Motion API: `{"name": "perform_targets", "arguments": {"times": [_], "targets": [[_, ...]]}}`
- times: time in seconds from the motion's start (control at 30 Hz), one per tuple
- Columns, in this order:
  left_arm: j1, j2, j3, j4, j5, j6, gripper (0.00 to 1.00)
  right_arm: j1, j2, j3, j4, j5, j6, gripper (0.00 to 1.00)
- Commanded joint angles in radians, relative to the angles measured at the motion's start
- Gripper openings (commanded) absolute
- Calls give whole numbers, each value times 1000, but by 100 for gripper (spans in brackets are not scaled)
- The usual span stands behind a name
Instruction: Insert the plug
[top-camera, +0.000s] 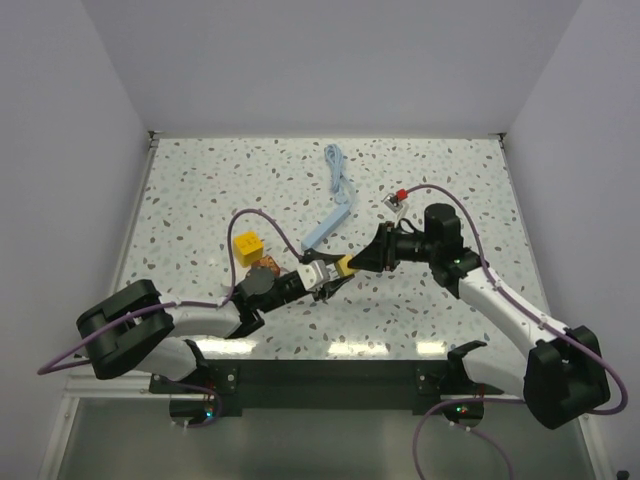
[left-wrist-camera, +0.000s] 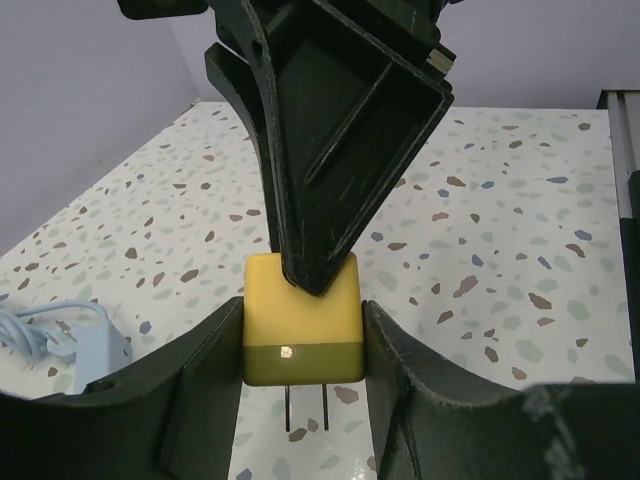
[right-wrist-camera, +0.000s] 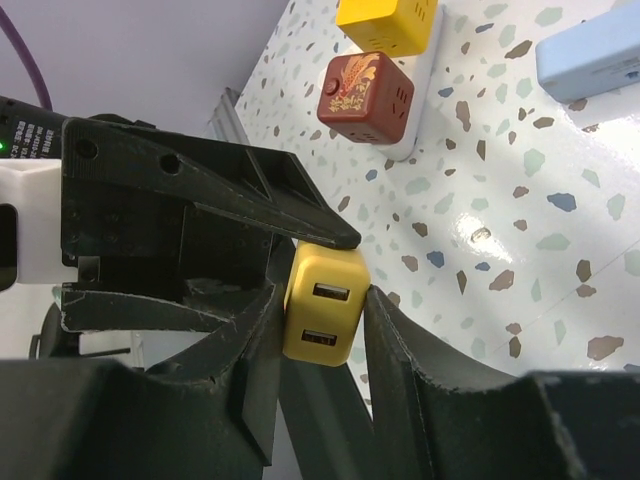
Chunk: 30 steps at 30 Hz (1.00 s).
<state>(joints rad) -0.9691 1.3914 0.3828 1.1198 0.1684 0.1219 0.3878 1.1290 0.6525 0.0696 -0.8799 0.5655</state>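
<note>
Yellow plug (left-wrist-camera: 303, 320) was off the worktop (top-camera: 220, 180), caught between both tools at once. Left tool (left-wrist-camera: 303, 350) was closed partway, one finger pressed on each side of the plug, with the prongs (left-wrist-camera: 305, 405) pointing back between its fingers toward its palm. Right tool (right-wrist-camera: 325, 320) met it from the opposite end, jaws narrowed onto the plug's other two sides, the two USB ports (right-wrist-camera: 322, 315) facing back at its camera. One right-tool finger overlapped the plug's top in the left wrist view. Beyond the right tool's tips lay a white strip (right-wrist-camera: 418, 110) carrying a yellow cube (right-wrist-camera: 385, 22) and a dark red cube (right-wrist-camera: 362, 92) on top. Light blue adapter (right-wrist-camera: 590, 50) lay just beside that strip.
</note>
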Motion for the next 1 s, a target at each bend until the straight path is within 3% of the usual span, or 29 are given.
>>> {"name": "perform_targets", "arguments": {"times": [0.0,0.1,0.13,0.23,0.27,0.37,0.6,0.73,0.97], "targets": [[-3,-6,10,90,-36,5,32,13,14,-13,22,-59,-10,34],[-3,3,21,77,-38,9,33,16,26,-19,24,-71,-13,36],[-3,6,25,74,-40,9,34,17,28,-20,29,-70,-13,25],[-5,17,28,71,-75,-1,60,17,22,-17,24,-33,-18,0],[-5,17,22,71,-87,-4,75,17,22,-11,16,-10,-36,0],[-2,14,7,68,-148,2,89,11,35,33,2,19,-58,0],[72,1,-24,-1,-230,5,98,-82,94,99,-1,24,-76,0],[144,66,-4,-6,-239,-4,98,-121,72,122,-94,54,-127,0],[194,256,203,-161,-389,44,99,-161,-5,137,-185,49,-184,0]]}}
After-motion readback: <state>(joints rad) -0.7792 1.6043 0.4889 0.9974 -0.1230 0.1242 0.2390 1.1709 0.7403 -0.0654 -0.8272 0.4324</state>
